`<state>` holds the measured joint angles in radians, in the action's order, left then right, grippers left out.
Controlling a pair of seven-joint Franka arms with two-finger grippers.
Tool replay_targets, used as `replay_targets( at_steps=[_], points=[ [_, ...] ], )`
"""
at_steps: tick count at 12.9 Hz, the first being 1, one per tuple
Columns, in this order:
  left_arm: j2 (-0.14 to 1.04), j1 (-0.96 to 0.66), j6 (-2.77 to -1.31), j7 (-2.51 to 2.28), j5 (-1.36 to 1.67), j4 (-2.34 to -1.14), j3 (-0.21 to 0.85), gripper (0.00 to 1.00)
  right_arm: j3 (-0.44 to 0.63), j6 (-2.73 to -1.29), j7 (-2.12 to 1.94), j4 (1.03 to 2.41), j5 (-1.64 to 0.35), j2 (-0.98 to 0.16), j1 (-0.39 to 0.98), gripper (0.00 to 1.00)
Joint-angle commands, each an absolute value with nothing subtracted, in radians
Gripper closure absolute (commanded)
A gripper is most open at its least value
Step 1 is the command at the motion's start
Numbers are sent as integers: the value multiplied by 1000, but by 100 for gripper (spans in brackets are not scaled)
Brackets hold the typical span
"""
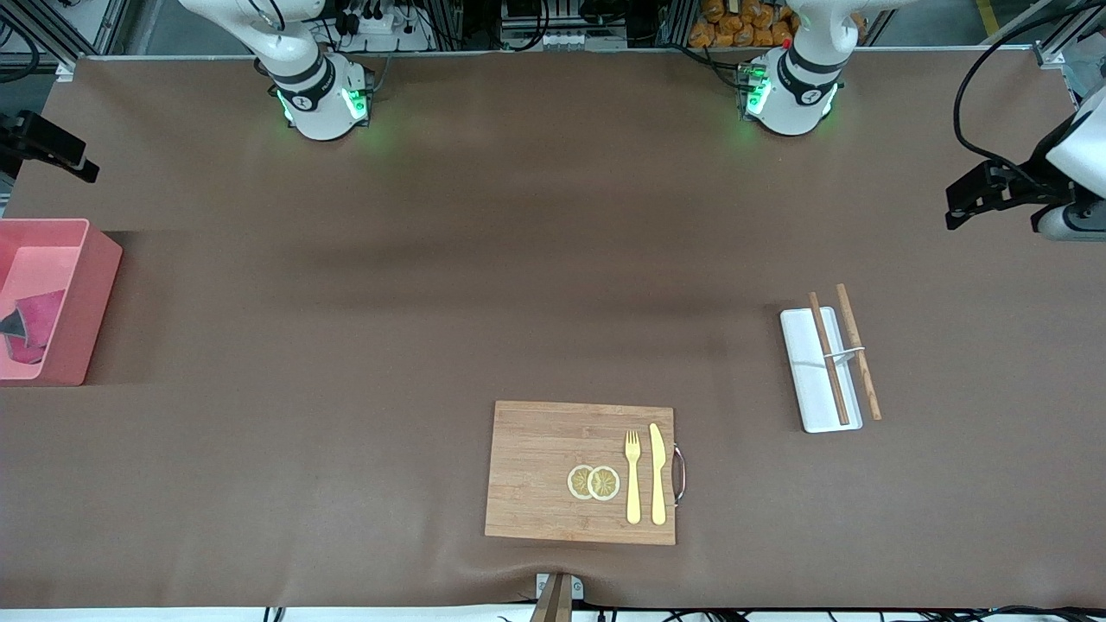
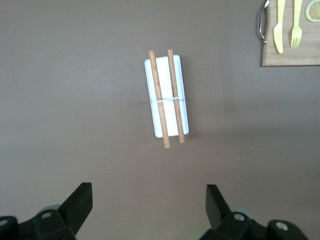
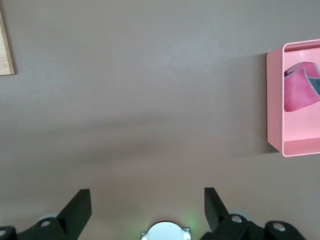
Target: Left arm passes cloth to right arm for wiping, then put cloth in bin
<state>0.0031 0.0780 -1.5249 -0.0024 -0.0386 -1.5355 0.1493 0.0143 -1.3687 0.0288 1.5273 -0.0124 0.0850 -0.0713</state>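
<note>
Inside bin (image 3: pixel 275 100): cloth (image 3: pixel 299 90), well apart from both open jaws.

Table (image 1: pixel 432 285) covered in matt brown sheet, smooth, slightly rippled at the edge nearest the front camera. Bin (image 1: pixel 95 294) pink plastic, smooth, faint sheen. Cloth (image 1: pixel 39 324) in it soft raspberry-red fabric, fuzzy look, greyish on its folded parts. Board (image 1: pixel 536 449) pale wood with fine straight grain, matt; its handle (image 1: pixel 679 474) shiny metal. Fork (image 1: pixel 632 477) and knife (image 1: pixel 657 473) yellow plastic, smooth. Tray (image 1: pixel 808 389) white, smooth, plastic-looking. Two sticks (image 1: pixel 828 358) brown wood, matt. Gripper fingers (image 2: pixel 80 202) black matt plastic.
</note>
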Motion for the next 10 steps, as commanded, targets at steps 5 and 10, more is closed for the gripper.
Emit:
replay_targets(
  at_steps=[5, 10],
  points=[
    [-52, 84, -1534, 3, -17, -1614, 150, 0, 17, -1368, 46, 1519, -3, 86, -63, 0],
    [-49, 80, -1537, -15, -20, -1588, 150, 0, 18, -1368, 46, 1513, -2, 86, -90, 0]
  ],
)
